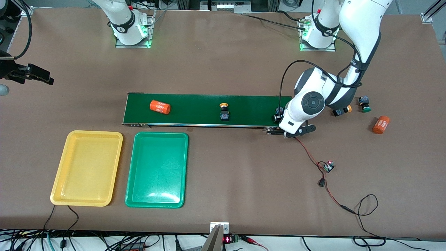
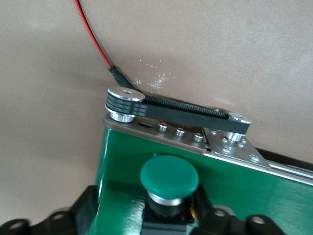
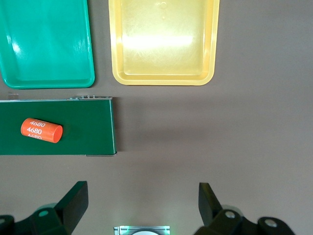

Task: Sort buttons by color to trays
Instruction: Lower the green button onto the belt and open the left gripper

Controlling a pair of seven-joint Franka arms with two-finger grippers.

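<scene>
Now a green button [image 2: 169,177] is placed on the belt [image 1: 195,109].
Left claw [image 2: 146,220] is spread around it and should lift away; right claw [image 3: 142,205] waits spread over the bare worktop [image 3: 234,137].

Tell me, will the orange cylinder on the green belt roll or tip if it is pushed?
The orange cylinder lies on its side on the conveyor belt, so it will probably roll if pushed across its length. Tipping seems unlikely, since it already lies flat. Its surface looks smooth, so it might slip in a pincer.
</scene>
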